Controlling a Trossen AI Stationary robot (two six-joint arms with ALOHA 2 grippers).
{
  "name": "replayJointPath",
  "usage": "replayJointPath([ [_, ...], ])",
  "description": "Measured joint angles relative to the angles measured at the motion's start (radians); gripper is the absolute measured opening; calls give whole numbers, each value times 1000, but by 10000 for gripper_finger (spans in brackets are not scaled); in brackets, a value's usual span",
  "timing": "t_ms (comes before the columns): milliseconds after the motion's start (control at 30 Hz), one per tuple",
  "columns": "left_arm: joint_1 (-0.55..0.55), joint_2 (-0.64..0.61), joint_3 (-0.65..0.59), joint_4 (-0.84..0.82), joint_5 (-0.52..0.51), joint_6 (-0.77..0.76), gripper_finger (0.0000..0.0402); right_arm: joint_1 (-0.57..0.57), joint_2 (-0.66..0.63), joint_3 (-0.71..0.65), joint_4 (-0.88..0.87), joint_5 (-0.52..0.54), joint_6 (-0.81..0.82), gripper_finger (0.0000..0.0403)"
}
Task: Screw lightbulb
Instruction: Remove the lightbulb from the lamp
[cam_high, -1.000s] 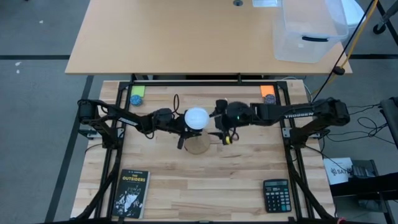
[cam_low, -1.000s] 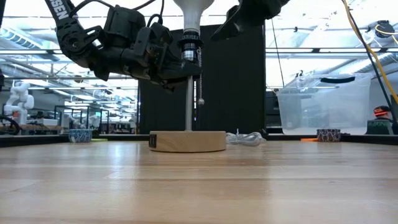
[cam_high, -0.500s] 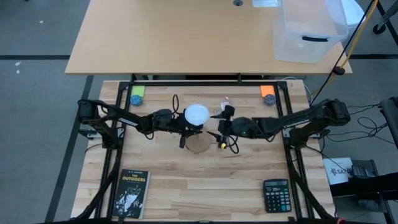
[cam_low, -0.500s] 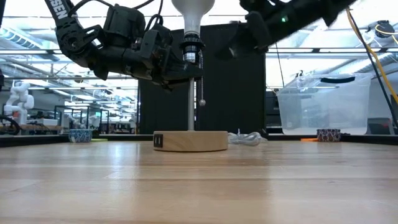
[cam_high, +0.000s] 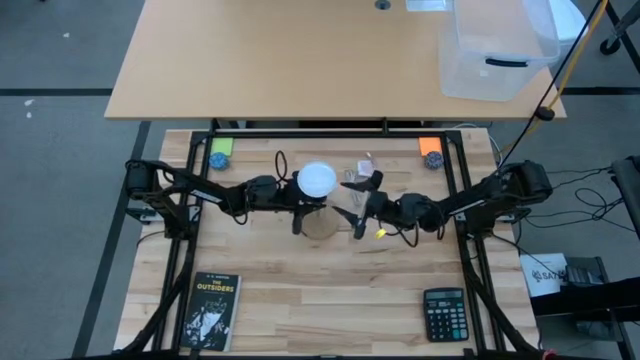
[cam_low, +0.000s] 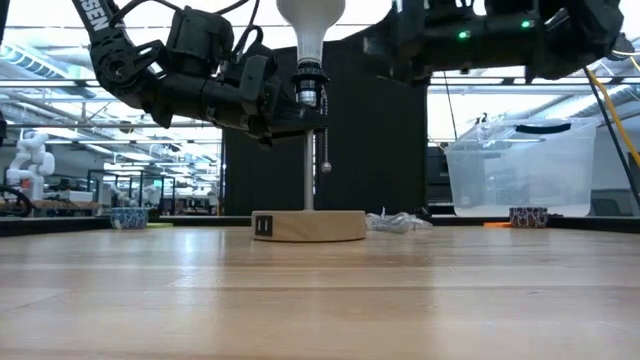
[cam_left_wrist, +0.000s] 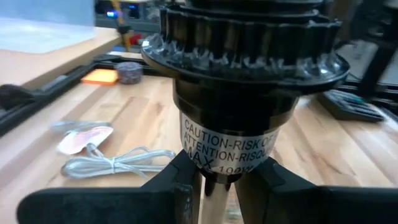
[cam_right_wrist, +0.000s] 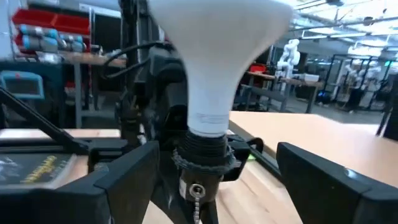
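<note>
High view: the lightbulb (cam_high: 317, 180) sits upright in the black socket (cam_low: 308, 85) atop the lamp stand (cam_low: 308, 226), near the middle of the bench (cam_high: 330, 300). The left gripper (cam_high: 297, 206) reaches in from the left with its jaws clamped on the thin post just under the socket (the wrist view shows both fingers pressed to it). The right gripper (cam_high: 357, 206) hangs just right of the bulb, jaws wide apart and holding nothing, with a coiled cable (cam_left_wrist: 112, 163) lying on the bench beyond.

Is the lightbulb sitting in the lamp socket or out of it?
In: the lightbulb stands upright with its base inside the black socket on the lamp post.
</note>
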Motion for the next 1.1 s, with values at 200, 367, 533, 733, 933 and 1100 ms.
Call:
replayJointPath([
  [200,0,1,0,6,-55,-24,71,-42,46,63,13,-92,12,315],
  [367,1,1,0,11,-110,-32,71,-61,75,128,15,-106,13,315],
  [533,1,1,-1,10,-128,-47,71,-72,128,180,0,-103,17,315],
  [733,1,1,-1,10,-129,-48,71,-97,190,256,4,-74,39,315],
  [933,1,1,-1,10,-128,-50,71,-103,202,287,6,-78,-30,313],
  [1100,1,1,-1,9,-124,-49,71,-113,174,287,0,-134,-15,292],
])
